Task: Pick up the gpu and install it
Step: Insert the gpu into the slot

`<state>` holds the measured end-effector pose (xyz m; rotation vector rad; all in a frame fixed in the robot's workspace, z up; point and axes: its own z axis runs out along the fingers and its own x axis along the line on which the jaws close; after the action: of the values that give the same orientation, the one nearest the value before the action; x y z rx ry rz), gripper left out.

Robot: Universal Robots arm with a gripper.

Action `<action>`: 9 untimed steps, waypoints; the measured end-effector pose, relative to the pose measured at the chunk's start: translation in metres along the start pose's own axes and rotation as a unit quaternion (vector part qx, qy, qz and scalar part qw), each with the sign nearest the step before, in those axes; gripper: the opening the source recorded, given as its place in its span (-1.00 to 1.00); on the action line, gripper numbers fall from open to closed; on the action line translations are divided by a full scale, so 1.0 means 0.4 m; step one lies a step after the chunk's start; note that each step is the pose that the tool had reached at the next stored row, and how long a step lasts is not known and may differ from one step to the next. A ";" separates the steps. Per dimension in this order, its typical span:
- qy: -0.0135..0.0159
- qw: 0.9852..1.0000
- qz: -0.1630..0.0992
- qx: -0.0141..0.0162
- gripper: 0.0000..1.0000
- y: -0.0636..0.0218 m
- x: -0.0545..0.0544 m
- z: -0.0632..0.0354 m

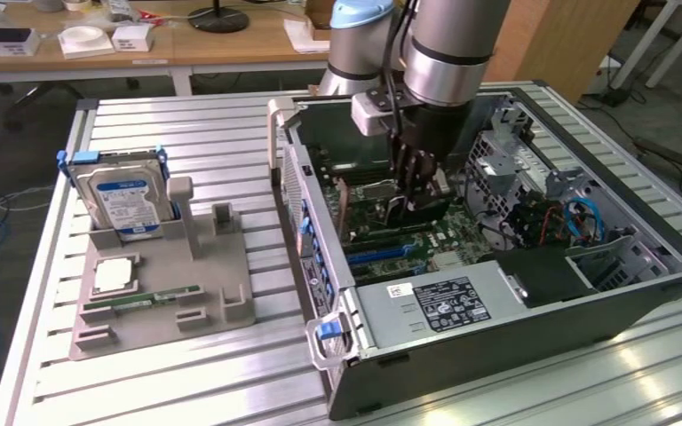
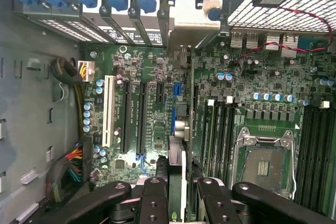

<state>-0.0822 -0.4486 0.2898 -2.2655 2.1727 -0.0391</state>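
Note:
The gpu (image 1: 419, 213) is a thin dark card held on edge inside the open computer case (image 1: 625, 293), low over the green motherboard (image 1: 376, 244). My gripper (image 1: 418, 188) reaches down from above and is shut on it. In the wrist view the gpu (image 2: 177, 153) shows edge-on between my black fingers (image 2: 154, 198). It runs along the blue expansion slot (image 2: 172, 114) toward its metal bracket (image 2: 197, 17) at the case's rear wall. My gripper (image 2: 181, 188) clamps the card from both sides. Whether the card touches the slot cannot be told.
A grey holder tray (image 1: 217, 302) on the slatted table, at the exterior view's left, carries a silver hard drive (image 1: 122, 195), a green memory stick (image 1: 139, 299) and a square chip (image 1: 116, 275). Around the card stand the power supply (image 1: 436, 302), CPU socket (image 2: 262, 163) and memory slots (image 2: 220, 129).

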 end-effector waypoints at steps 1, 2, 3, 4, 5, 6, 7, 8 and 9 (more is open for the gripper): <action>0.000 1.000 0.000 0.000 -0.47 0.001 0.000 0.004; 0.000 1.000 0.000 0.000 -0.47 0.001 0.000 0.009; 0.000 1.000 0.000 0.000 -0.47 0.002 0.000 0.013; 0.000 1.000 0.000 0.000 -0.47 0.004 -0.001 0.017; 0.000 1.000 0.000 0.000 -0.47 0.005 -0.001 0.021; 0.000 1.000 0.000 0.000 -0.47 0.005 -0.001 0.024; -0.002 1.000 0.000 0.000 -0.47 0.005 -0.001 0.026; -0.003 1.000 0.000 0.000 -0.47 0.005 -0.001 0.026; -0.003 1.000 0.000 0.000 -0.47 0.005 -0.001 0.026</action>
<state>-0.0841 -0.4485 0.2792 -2.2620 2.1701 -0.0323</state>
